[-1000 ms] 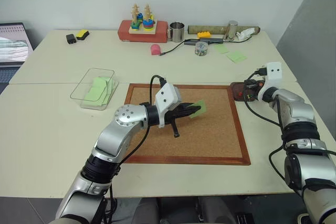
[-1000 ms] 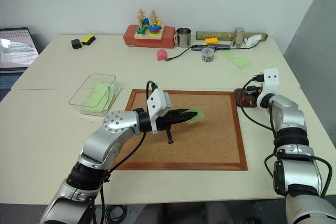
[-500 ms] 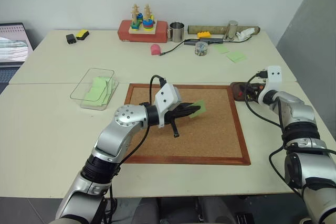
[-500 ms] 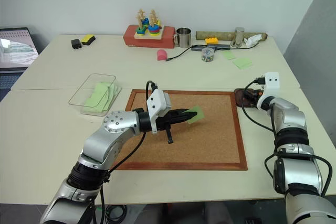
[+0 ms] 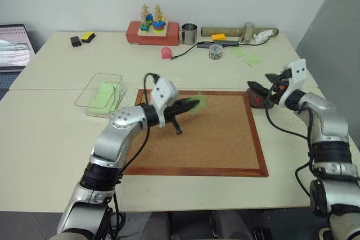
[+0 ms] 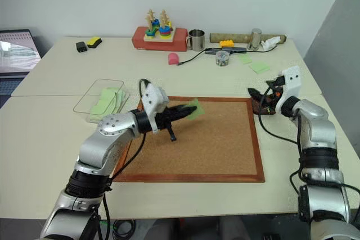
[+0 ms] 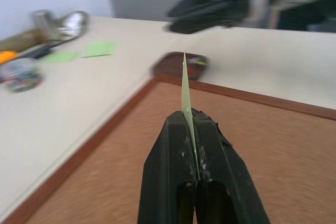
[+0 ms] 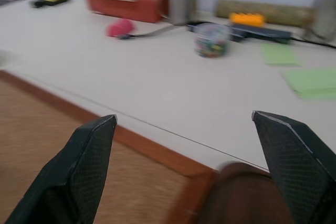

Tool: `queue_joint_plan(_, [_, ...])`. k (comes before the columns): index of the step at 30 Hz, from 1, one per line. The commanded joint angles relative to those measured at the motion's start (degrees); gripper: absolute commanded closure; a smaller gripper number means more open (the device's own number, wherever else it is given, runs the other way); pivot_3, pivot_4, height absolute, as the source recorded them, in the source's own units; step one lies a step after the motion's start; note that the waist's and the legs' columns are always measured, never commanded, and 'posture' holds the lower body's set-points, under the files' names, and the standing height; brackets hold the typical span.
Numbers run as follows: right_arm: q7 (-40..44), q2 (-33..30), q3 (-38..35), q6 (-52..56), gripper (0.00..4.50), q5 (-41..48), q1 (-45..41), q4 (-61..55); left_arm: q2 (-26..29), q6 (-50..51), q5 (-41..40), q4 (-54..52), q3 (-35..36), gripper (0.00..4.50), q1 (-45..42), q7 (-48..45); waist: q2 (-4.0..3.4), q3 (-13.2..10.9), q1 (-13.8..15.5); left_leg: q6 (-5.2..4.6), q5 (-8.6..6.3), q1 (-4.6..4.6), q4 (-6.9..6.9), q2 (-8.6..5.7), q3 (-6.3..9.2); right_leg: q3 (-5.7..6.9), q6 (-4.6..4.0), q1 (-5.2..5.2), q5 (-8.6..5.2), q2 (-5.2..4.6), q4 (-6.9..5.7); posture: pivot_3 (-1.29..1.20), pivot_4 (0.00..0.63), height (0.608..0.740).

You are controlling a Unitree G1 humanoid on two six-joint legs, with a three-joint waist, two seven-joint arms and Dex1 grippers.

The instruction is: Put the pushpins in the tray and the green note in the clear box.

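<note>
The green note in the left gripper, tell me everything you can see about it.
The green note is a thin, light green square of paper. The left gripper is shut on one edge of it, holding it in the air above the cork board, so nothing else touches it. The left wrist view shows it edge-on, standing upright between the black fingers.

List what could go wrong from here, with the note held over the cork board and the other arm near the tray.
1. The left tool pinches the green note by one edge only; it could slip or fold before reaching the clear box.
2. The clear box already holds green notes, so the new one may catch on its wall.
3. The open right tool hangs close above the tray and might knock it.
</note>
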State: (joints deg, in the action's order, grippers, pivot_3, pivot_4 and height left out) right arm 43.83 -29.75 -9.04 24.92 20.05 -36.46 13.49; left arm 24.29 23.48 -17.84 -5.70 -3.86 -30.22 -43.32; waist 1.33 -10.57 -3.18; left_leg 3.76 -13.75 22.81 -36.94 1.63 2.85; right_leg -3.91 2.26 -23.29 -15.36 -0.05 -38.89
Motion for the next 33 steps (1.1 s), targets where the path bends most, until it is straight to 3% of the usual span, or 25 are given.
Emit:
queue_joint_plan(1, [4.2,-0.7,2.1,3.4,0.17,5.8,4.1,-16.9,0.8,-0.5,1.7,2.9,9.5,4.5,-2.2,10.8,0.0,0.0,0.0,0.0,0.0,0.0,-0.01,0.01,0.05,0.04,0.0,0.0,0.0,0.0,0.0,0.0,0.15,0.74])
queue_joint_plan(5, [3.1,1.6,3.6,10.9,0.17,14.2,4.9,-29.5,4.9,-3.6,5.9,11.4,19.7,4.5,-3.9,23.6,-0.02,0.0,-0.3,0.0,0.0,-0.04,0.0,0.05,0.08,0.06,0.0,0.0,0.0,0.02,-0.05,0.0,0.15,0.74])
queue_joint_plan(10, [0.3,3.8,6.8,15.1,0.17,16.8,3.5,-35.4,6.6,-5.0,9.3,16.4,25.3,4.5,-4.4,34.9,0.0,0.0,0.4,0.0,0.0,0.03,-0.01,0.01,0.14,0.15,0.0,-0.01,0.0,-0.04,-0.01,0.0,0.15,0.74])
queue_joint_plan(16, [-1.6,5.7,7.8,16.6,0.17,18.6,1.4,-35.7,4.9,-3.4,8.7,16.7,27.2,4.5,-2.7,39.5,0.13,0.0,1.8,0.01,0.0,0.12,-0.07,-0.04,0.23,0.29,0.0,0.0,0.02,-0.13,0.01,0.0,0.15,0.74])
queue_joint_plan(20, [-1.4,5.5,8.3,16.2,0.14,18.0,1.5,-35.0,3.4,-2.3,5.8,15.9,27.3,3.84,-2.1,37.5,0.14,0.0,1.7,0.01,0.0,0.1,-0.06,-0.03,0.23,0.3,-0.01,0.0,0.02,-0.12,-0.01,0.0,0.15,0.74])
queue_joint_plan(24, [-1.8,5.4,8.0,16.2,0.14,17.8,1.7,-34.6,3.2,-1.6,4.8,16.3,26.6,2.8,-2.1,35.9,0.14,0.0,1.4,0.01,0.0,0.1,-0.04,0.01,0.25,0.32,-0.01,-0.01,0.02,-0.08,-0.02,0.0,0.15,0.74])
queue_joint_plan(33, [-2.1,4.1,7.0,15.7,0.14,17.3,2.1,-34.4,4.2,-2.5,4.7,17.8,25.9,1.19,-3.4,33.4,0.14,0.0,1.3,0.01,0.0,0.09,-0.03,0.0,0.24,0.31,-0.01,-0.01,0.02,-0.08,-0.02,0.0,0.15,0.74])
